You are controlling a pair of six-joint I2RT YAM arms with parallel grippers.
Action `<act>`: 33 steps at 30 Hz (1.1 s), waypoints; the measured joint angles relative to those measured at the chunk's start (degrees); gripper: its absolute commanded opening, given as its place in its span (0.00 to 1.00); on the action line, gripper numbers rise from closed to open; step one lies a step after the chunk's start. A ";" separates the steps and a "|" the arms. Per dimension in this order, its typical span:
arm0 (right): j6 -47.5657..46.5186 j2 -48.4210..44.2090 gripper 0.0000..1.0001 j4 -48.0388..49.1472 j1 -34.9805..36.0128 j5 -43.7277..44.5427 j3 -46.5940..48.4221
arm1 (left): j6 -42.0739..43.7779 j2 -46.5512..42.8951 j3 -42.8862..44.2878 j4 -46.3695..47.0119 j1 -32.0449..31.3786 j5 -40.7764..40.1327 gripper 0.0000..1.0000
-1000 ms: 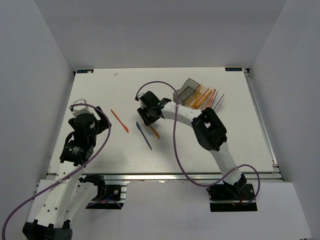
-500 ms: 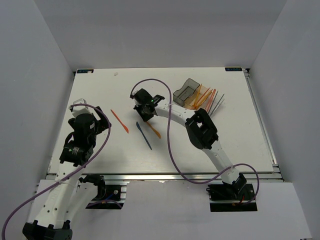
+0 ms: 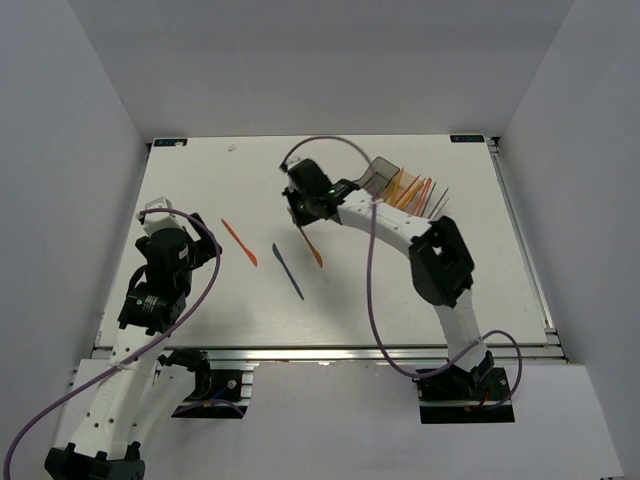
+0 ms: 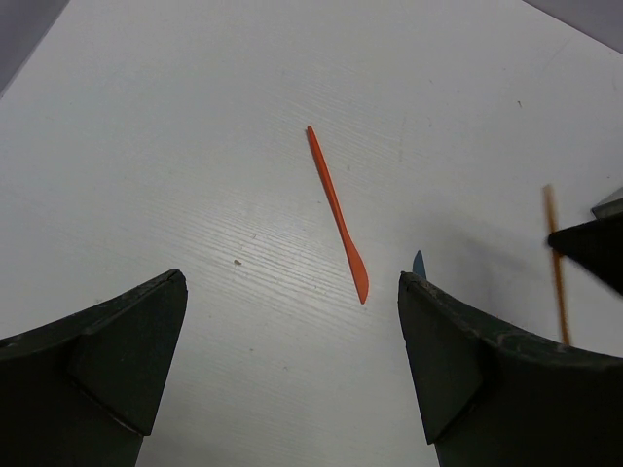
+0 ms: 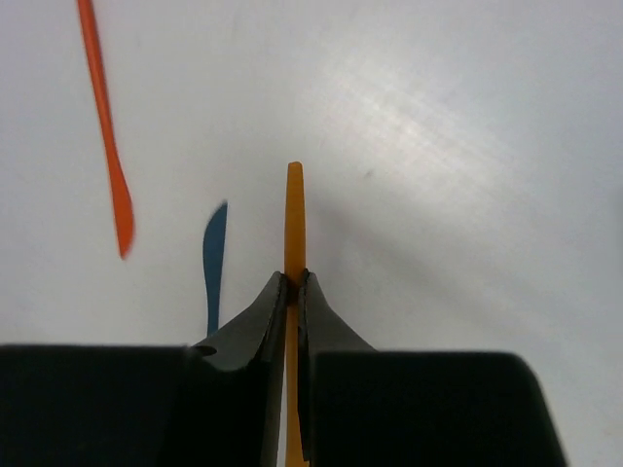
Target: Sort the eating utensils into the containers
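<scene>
My right gripper (image 5: 294, 277) is shut on a thin orange utensil (image 5: 294, 214), whose tip sticks out past the fingertips. In the top view this gripper (image 3: 305, 212) is above the table's middle, with the orange utensil (image 3: 311, 247) slanting down from it. An orange knife (image 3: 239, 242) and a dark blue knife (image 3: 288, 271) lie flat on the table. The containers stand at the back right, smoky grey, with several utensils in them. My left gripper (image 4: 292, 282) is open and empty, short of the orange knife (image 4: 336, 214).
The white table (image 3: 200, 180) is closed in by grey walls on the left, back and right. A purple cable (image 3: 365, 290) loops from the right arm over the table's middle. The aluminium rail (image 3: 320, 352) runs along the near edge.
My right gripper has closed on the orange utensil, raised it off the table and carried it back and right, toward the containers. The left arm has stayed still.
</scene>
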 measured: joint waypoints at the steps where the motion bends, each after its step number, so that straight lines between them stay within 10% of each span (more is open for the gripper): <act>1: 1.31 -2.29 0.00 1.57 -1.16 0.70 -0.76 | 0.02 0.00 0.00 0.00 0.00 0.02 0.98; 13: 19.06 -7.32 0.00 16.44 -25.44 20.52 -1.79 | 0.02 0.13 0.00 0.13 0.00 0.02 0.98; 28: 22.14 1.22 0.00 25.53 -24.83 28.76 -3.45 | 0.09 1.14 0.00 0.17 0.00 0.24 0.98; 33: 23.02 1.22 0.19 26.36 -24.83 29.16 -6.36 | 0.26 1.16 0.00 0.22 0.00 0.37 0.98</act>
